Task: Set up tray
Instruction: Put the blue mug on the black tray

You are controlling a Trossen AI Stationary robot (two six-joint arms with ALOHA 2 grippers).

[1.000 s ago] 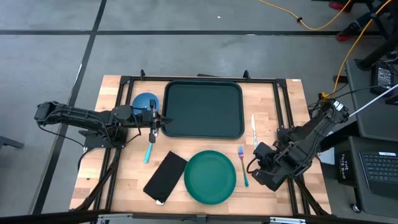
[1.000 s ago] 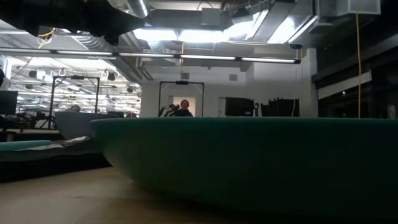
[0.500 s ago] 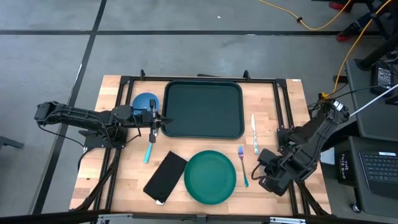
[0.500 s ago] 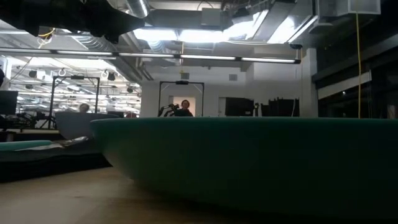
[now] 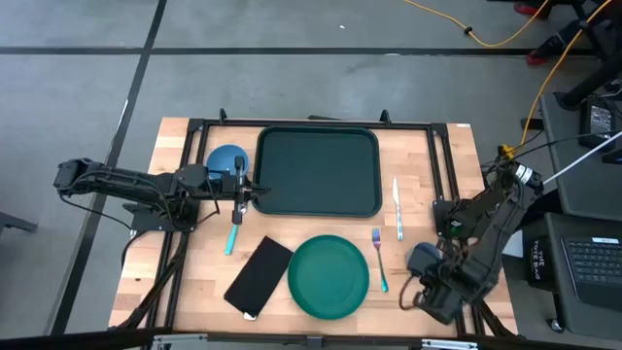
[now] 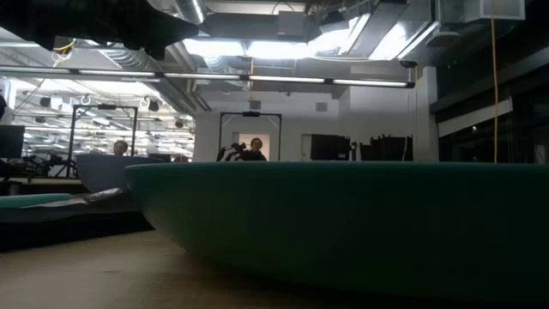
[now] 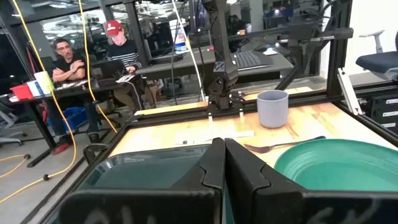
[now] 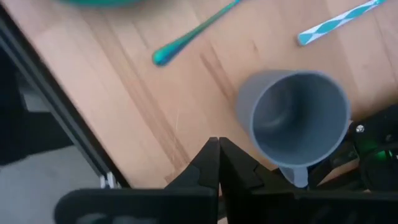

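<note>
Green tray (image 5: 317, 171) sits empty; left gripper (image 5: 239, 193) beside it and right gripper (image 8: 219, 163) above the cup (image 8: 292, 121) both closed, holding nothing.

High view: straight down over the whole table (image 5: 194, 282). Low view: at tabletop height, pressed close against the plate (image 6: 343, 223), facing the room. Left wrist: level across the tray (image 7: 143, 168) toward the cup (image 7: 272, 108). Right wrist: down onto the same cup, close.
</note>
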